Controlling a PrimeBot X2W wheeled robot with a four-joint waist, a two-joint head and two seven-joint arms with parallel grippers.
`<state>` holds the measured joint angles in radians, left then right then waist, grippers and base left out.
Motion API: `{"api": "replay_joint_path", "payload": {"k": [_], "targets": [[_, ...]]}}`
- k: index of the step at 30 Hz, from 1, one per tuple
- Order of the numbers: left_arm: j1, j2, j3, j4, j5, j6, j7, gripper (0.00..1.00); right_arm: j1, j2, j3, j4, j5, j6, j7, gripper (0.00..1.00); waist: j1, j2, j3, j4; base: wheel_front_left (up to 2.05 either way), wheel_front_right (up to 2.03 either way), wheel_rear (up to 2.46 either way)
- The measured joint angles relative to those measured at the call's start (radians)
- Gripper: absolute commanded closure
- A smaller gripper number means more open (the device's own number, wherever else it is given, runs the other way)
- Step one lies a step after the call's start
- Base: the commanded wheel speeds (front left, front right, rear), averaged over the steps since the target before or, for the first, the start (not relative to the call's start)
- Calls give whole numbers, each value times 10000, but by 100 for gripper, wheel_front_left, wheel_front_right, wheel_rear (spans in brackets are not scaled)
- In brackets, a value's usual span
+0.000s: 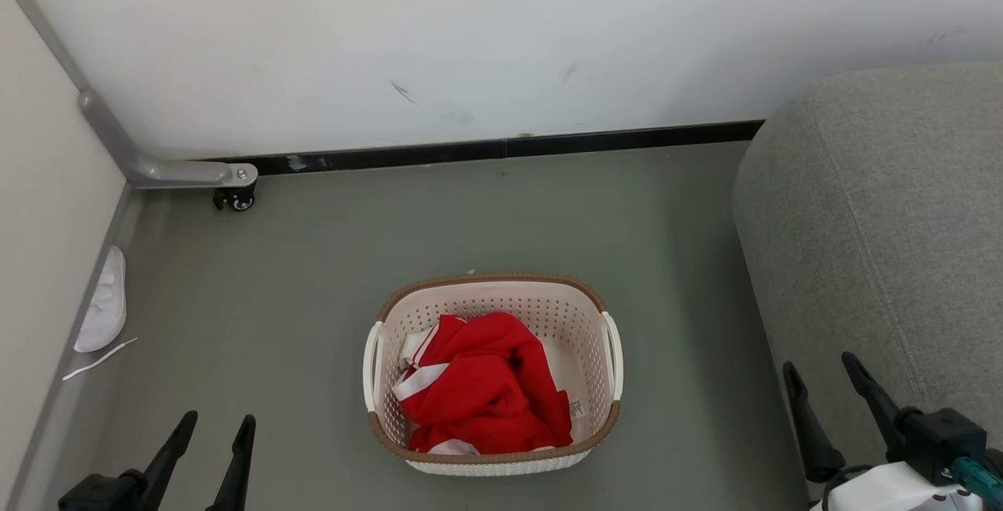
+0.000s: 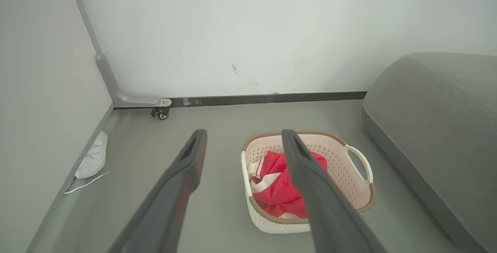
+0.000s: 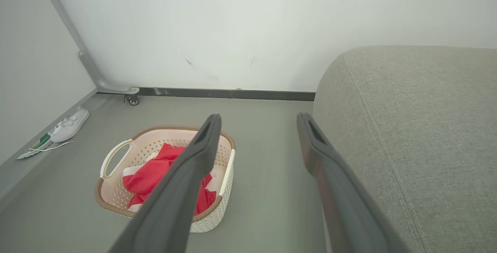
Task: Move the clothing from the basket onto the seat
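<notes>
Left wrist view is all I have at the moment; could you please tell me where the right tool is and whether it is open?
Observer: The right tool is open and empty, low at the head view's right, in front of the seat, apart from the basket.
Operator: Thank you. My left tool hides part of the basket; is anything beside the clothing in it?
Observer: Yes, a small paper label lies on its bottom, near the right wall.
Operator: And by the shoe?
Observer: The right wrist view shows a small green item next to it; I cannot tell what.
</notes>
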<state>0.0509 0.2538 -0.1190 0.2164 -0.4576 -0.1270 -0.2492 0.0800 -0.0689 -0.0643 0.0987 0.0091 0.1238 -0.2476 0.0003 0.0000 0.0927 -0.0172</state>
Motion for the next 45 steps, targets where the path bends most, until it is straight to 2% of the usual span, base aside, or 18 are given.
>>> {"api": "replay_joint_path", "payload": {"k": [9, 18, 45], "targets": [[0, 21, -146, -86, -121, 0, 0, 0, -21, 40, 173, -117, -35, 0, 0, 0, 0, 0, 528, -51, 0, 0, 0], [-26, 293, -109, -368, -366, 0, 0, 0, -109, 79, 205, -311, -107, 0, -2, 0, 0, 0, 1302, -107, 0, 0, 0], [-1525, 1164, 71, -1104, -811, 0, -4, 0, -2021, 259, 117, -761, -393, 8, -2, 0, 0, 0, 4168, -260, 0, 0, 0]]}}
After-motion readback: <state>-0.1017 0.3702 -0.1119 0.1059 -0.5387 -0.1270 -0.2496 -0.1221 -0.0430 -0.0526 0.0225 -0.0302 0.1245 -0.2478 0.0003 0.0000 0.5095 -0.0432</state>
